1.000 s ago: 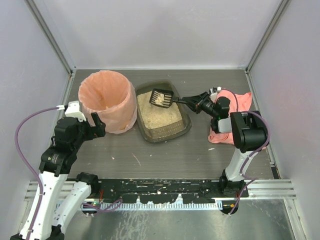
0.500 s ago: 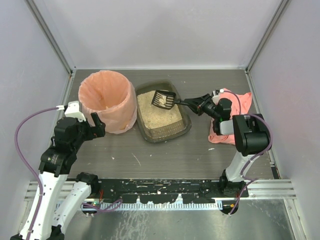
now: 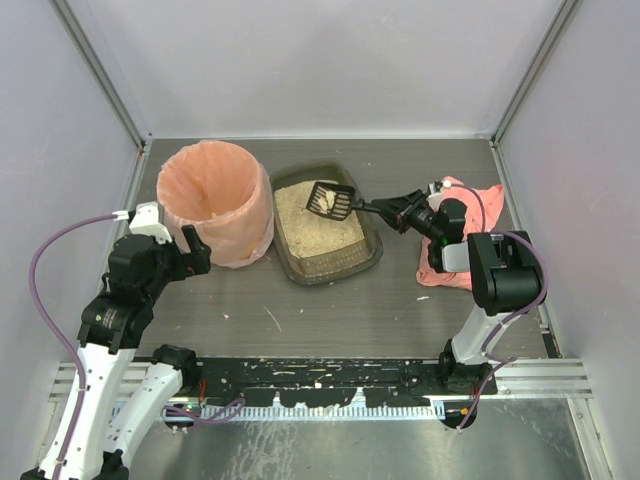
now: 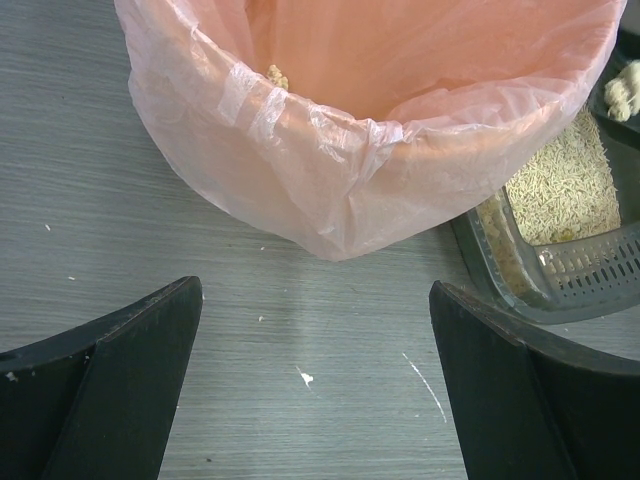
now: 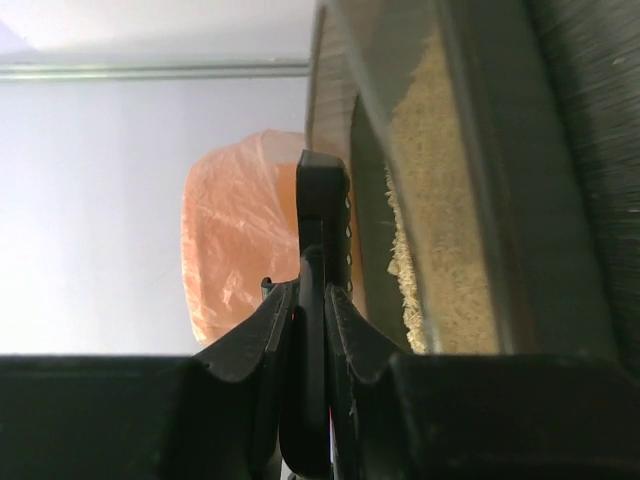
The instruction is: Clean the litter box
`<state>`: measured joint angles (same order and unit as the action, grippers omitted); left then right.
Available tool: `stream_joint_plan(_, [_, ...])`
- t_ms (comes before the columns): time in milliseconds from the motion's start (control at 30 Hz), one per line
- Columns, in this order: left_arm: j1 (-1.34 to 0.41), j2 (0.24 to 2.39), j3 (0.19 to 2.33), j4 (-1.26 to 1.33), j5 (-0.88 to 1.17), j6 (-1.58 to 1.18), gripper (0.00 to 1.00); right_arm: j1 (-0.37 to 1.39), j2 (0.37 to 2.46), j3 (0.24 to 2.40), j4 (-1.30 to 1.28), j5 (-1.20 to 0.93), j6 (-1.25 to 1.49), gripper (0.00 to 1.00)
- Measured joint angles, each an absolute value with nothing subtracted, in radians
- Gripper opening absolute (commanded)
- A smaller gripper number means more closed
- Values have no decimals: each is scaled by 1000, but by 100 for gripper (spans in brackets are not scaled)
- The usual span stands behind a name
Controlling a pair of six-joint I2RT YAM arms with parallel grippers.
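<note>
beige litter fills the one litter box [image 3: 322,270], a dark olive tray at the middle of the table [image 3: 330,315], just right of the single bin [image 3: 238,238] lined with a peach-pink bag. of the two grippers, the right gripper [image 3: 398,210] is clenched on the handle of one black slotted scoop [image 3: 333,200], tilted above the box's far right part with one pale clump in it. the left gripper [image 4: 315,290] hangs released, jaws wide, near the bin's front. one pink cloth [image 3: 478,198] lies beneath the right arm.

left arm [image 3: 128,285] & right arm [image 3: 497,272]: white lower links, black joints, w/ purple cable [image 3: 34,262] looping off each. left hand [image 4: 315,300] fingers [image 4: 120,380]: broad matte-black wedges.
</note>
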<state>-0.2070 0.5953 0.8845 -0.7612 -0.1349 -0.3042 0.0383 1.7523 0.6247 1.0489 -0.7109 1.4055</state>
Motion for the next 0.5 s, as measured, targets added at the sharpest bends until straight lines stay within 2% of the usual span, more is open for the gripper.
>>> stream_joint_plan(500, [-207,595,884,-761,-135,-304,98,63,1768,655,995,-710,1382,1])
